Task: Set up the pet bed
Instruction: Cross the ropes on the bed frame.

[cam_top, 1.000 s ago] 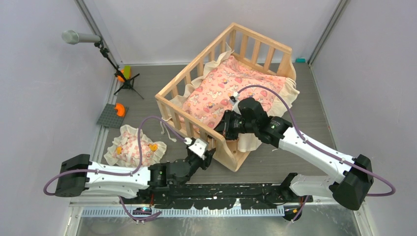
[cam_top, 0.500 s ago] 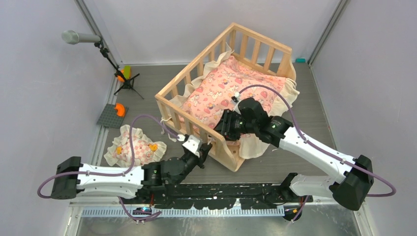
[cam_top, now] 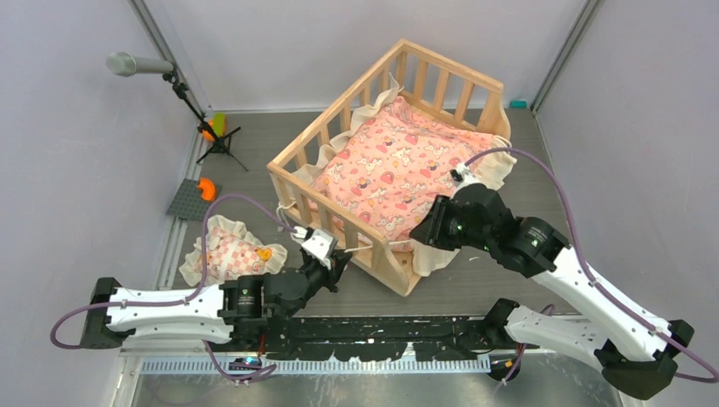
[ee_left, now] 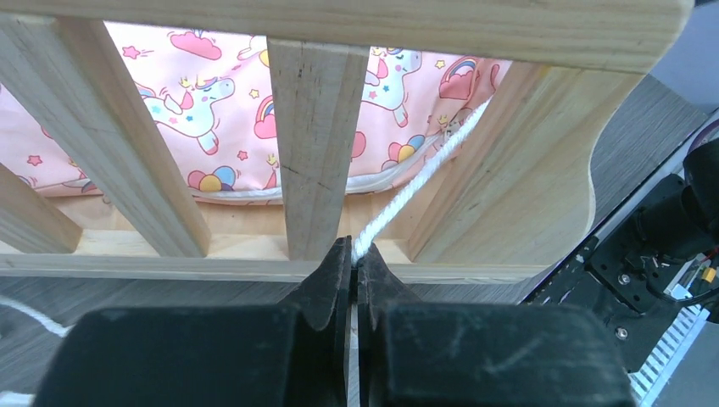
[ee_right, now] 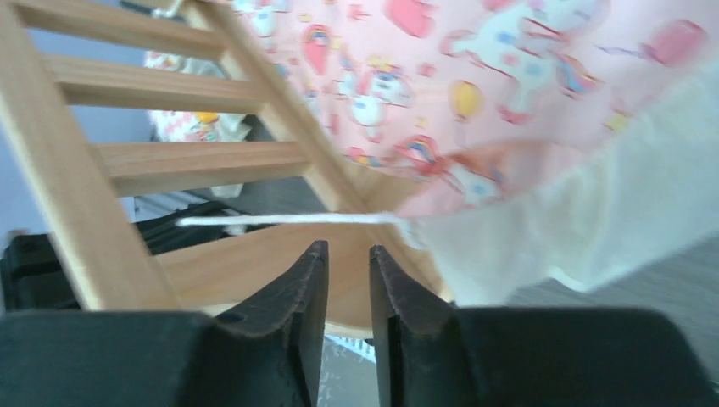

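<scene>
Both arms: reached to the bed's near end, lower centre.
Left gripper (ee_left: 352, 250): clamped shut on white cord (ee_left: 415, 182) between slats.
Pet bed (cam_top: 403, 271): centre frame; probably rigid, weighty wood; hold top rail.
Right gripper (ee_right: 343, 250): jaws apart, empty.

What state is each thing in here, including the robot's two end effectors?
Pet bed, upright, cushion inside.
Cushion, lying flat, frill overhanging one end.
White cord, taut, threaded between slats.
Small pillow, lying outside the bed.
Left end effector, shut on the white cord.
Right end effector, open, holding nothing.
</scene>
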Robot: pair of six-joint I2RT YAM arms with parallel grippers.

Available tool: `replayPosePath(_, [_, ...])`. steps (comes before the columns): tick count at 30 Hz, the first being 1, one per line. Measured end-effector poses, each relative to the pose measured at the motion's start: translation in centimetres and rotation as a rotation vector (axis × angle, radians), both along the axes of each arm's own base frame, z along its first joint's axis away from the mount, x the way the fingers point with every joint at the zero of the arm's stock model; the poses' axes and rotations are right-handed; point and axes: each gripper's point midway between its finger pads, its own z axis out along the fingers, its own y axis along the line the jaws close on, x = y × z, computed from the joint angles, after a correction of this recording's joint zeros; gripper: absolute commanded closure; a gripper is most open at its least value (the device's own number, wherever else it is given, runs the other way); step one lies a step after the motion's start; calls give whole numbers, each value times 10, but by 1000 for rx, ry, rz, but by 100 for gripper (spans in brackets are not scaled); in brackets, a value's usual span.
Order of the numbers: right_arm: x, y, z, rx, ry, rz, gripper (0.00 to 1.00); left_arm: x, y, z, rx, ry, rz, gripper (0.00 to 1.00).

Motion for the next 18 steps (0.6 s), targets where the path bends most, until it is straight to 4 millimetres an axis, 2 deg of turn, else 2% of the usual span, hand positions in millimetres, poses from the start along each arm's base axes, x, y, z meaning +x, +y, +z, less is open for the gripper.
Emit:
replayPosePath(4, [-11, -26, -26, -39, 18, -62, 82, 0, -1, 12, 10, -1, 2, 100])
replayPosePath(7, [-24, -37, -48, -55, 70, -80, 85, 1, -4, 25, 0, -6, 3, 100])
replayPosePath(13, [-50, -31, -90, -27, 192, -25, 88, 3, -5, 25, 29, -19, 6, 100])
replayPosePath(18, [-61, -25, -118, -17, 240, -1, 89, 4, -3, 26, 39, -24, 12, 100])
